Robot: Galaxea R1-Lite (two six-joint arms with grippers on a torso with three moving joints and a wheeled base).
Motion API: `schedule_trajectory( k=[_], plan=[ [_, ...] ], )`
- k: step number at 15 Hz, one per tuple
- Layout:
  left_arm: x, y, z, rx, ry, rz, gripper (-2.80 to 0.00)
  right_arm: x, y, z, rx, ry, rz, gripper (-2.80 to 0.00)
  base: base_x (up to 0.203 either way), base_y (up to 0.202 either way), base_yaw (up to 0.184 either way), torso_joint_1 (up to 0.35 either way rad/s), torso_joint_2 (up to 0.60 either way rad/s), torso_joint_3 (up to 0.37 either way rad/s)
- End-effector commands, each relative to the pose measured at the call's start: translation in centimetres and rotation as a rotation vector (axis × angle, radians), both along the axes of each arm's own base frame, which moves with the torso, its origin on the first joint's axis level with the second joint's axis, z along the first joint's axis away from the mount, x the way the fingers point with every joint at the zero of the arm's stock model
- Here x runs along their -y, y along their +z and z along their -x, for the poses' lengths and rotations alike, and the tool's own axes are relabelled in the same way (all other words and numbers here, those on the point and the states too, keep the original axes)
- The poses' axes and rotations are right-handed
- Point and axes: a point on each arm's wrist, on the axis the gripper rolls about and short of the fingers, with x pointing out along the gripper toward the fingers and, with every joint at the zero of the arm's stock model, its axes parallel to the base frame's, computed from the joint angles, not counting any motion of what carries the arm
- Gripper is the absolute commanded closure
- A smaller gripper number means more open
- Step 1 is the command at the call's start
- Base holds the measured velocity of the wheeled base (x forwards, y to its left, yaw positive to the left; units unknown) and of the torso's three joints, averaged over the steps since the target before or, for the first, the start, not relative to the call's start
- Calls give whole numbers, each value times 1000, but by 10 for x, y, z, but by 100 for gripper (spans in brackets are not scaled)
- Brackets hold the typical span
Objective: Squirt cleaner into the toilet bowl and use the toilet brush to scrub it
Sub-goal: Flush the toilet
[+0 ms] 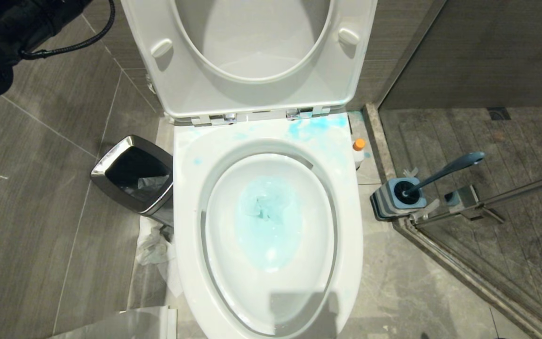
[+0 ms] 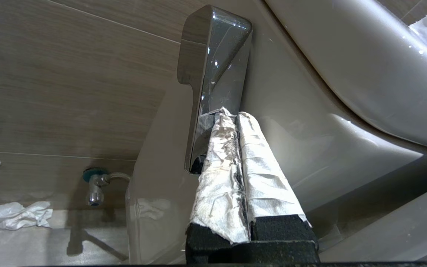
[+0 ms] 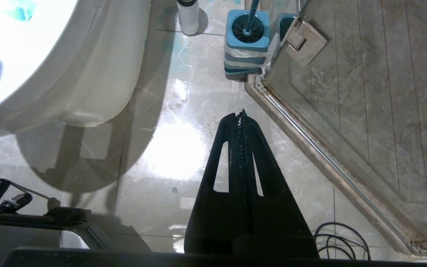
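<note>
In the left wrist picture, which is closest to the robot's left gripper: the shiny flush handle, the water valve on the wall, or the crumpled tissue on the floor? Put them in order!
From the left gripper, whose jaws are shut:
1. Flush handle: right at the tips, on the tank's side.
2. Water valve: lower down, on the wall beside the tank.
3. Crumpled tissue: farthest, on the floor beyond the valve.
</note>
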Motion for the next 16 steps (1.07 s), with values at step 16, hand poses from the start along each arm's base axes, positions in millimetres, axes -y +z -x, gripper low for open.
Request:
schedule_trajectory(
  k=[16],
  plan=[
    [-4, 21, 29, 45, 25, -57, 0, 0, 0, 0, -1, 1, 1, 0, 0, 0, 0, 0, 0, 0]
  ],
)
